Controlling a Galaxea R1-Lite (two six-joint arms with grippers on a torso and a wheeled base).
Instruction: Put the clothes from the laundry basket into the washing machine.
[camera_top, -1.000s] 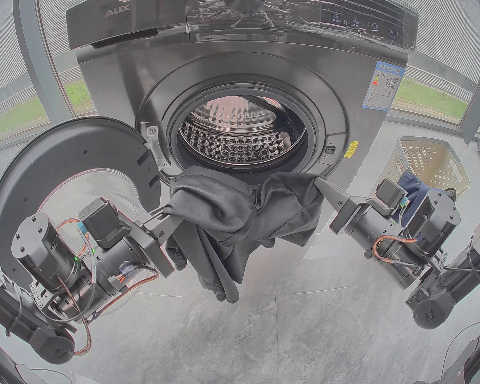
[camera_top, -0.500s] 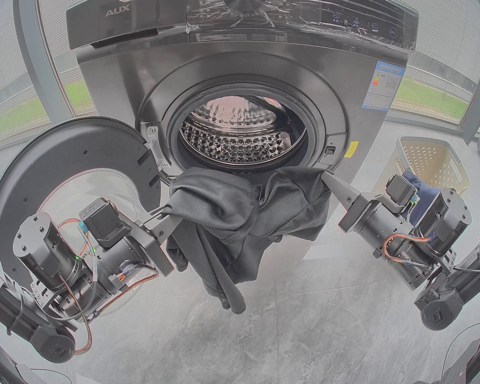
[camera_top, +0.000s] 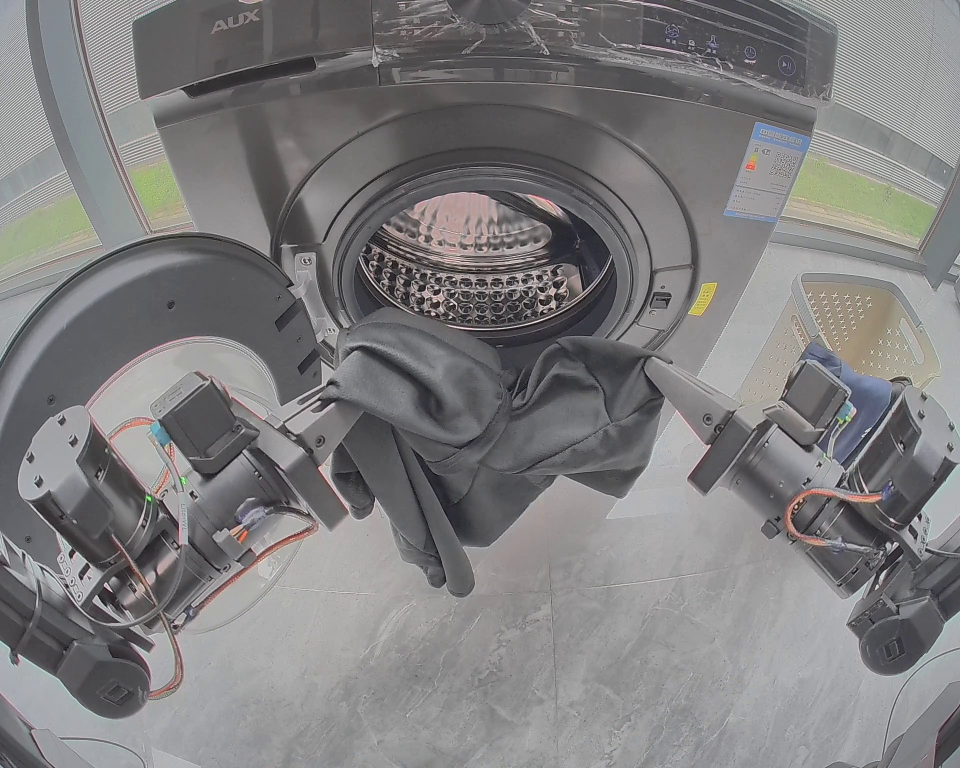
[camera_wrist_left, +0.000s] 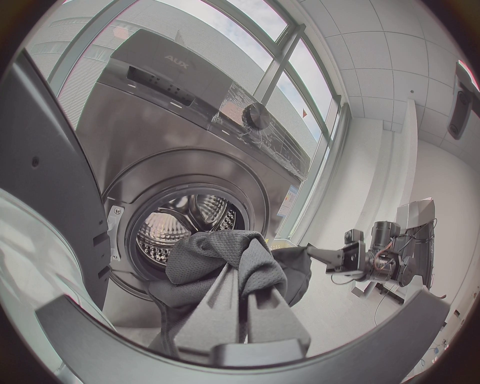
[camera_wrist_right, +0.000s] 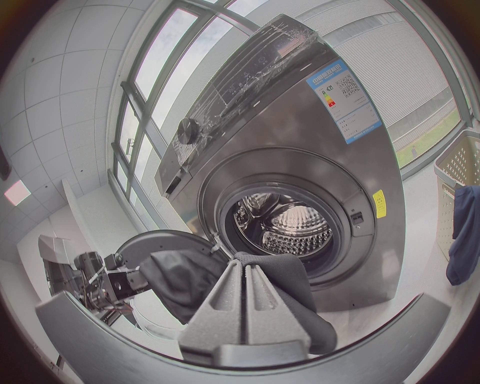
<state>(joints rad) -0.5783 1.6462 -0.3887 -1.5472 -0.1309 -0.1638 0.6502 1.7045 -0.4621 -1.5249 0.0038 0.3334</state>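
A dark grey garment (camera_top: 480, 430) hangs stretched between both grippers just in front of the washing machine's open drum (camera_top: 485, 265). My left gripper (camera_top: 335, 405) is shut on its left end, seen also in the left wrist view (camera_wrist_left: 243, 280). My right gripper (camera_top: 655, 368) is shut on its right end, the fingers pinching the cloth (camera_wrist_right: 280, 280) in the right wrist view. A loose sleeve (camera_top: 440, 550) dangles toward the floor. The beige laundry basket (camera_top: 870, 320) stands to the machine's right with a blue garment (camera_top: 865, 395) draped over its rim.
The machine's round door (camera_top: 150, 330) stands swung open on the left, close behind my left arm. Grey tiled floor (camera_top: 560, 660) lies in front of the machine. Windows run behind and beside the machine.
Both grippers have lifted the garment slightly toward the drum opening. The right gripper has drawn to the right, spreading the cloth wider, and the hanging sleeve has swung.
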